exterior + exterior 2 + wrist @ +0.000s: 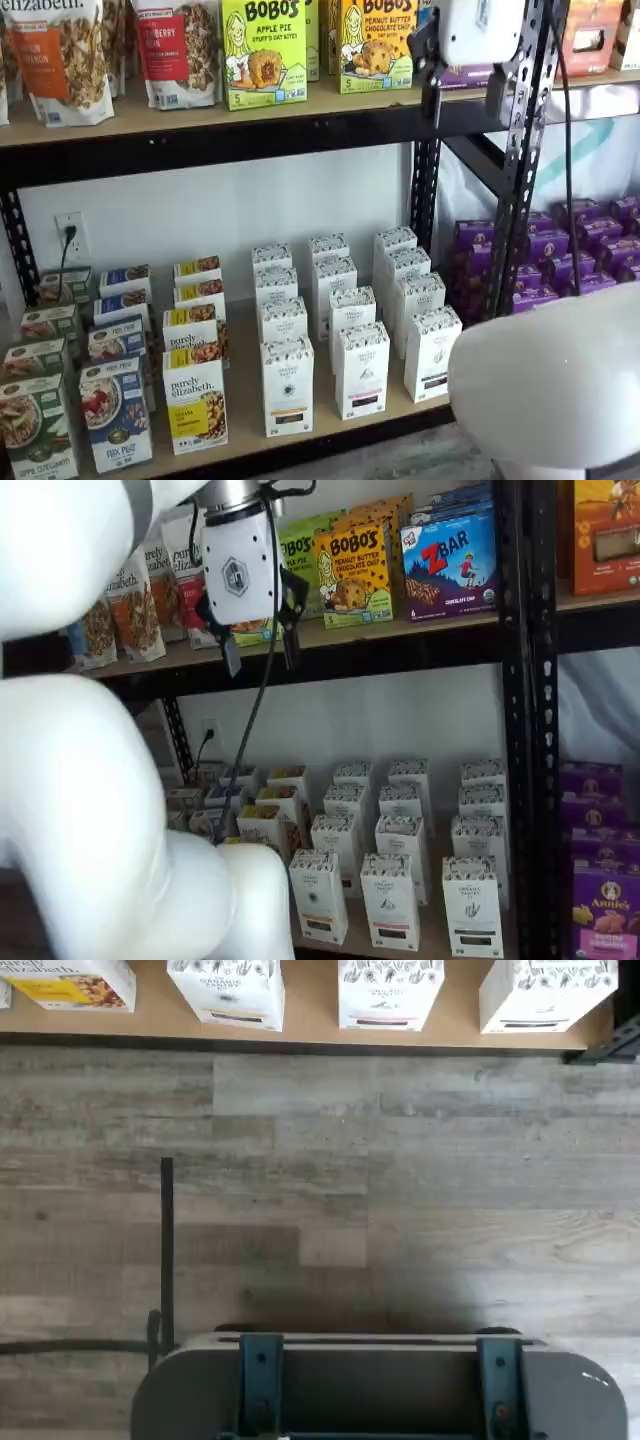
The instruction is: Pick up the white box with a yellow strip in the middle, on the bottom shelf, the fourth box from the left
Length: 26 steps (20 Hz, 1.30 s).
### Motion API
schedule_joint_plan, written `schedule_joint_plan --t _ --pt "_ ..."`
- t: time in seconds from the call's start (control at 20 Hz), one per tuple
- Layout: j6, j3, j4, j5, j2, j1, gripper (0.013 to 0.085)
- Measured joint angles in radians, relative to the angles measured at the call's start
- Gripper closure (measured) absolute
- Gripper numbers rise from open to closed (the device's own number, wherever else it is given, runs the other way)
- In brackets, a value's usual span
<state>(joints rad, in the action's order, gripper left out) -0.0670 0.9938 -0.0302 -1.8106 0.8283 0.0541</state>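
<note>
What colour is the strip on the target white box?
Yellowish-tan, on the white box, best in a shelf view.

Grey wood-plank floor (pixel 400 1180); white wall (pixel 250 210) behind black rack upright (pixel 520 150); wall outlet (pixel 70 235) with plugged cord.

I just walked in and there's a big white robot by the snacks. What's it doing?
A robot arm is getting ready to pick a box. Its jaws stand open and empty, up by the upper shelf. The white box with the yellowish strip sits upright at the front of the bottom shelf, untouched, beside a purely elizabeth box.
</note>
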Motion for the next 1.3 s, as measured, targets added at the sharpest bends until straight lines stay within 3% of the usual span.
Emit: schedule_joint_plan --t 0.25,0.65,1.0,1.3 --pt "-0.062 -0.074 0.019 0.079 0.0 0.066 0.013" --pt "-0.159 -0.209 0.001 0.234 -0.012 0.163 0.013" --pt "-0.209 -0.29 -0.013 0.369 -0.046 0.217 0.013" --pt "-0.257 -0.359 0.011 0.52 -0.083 0.265 0.013"
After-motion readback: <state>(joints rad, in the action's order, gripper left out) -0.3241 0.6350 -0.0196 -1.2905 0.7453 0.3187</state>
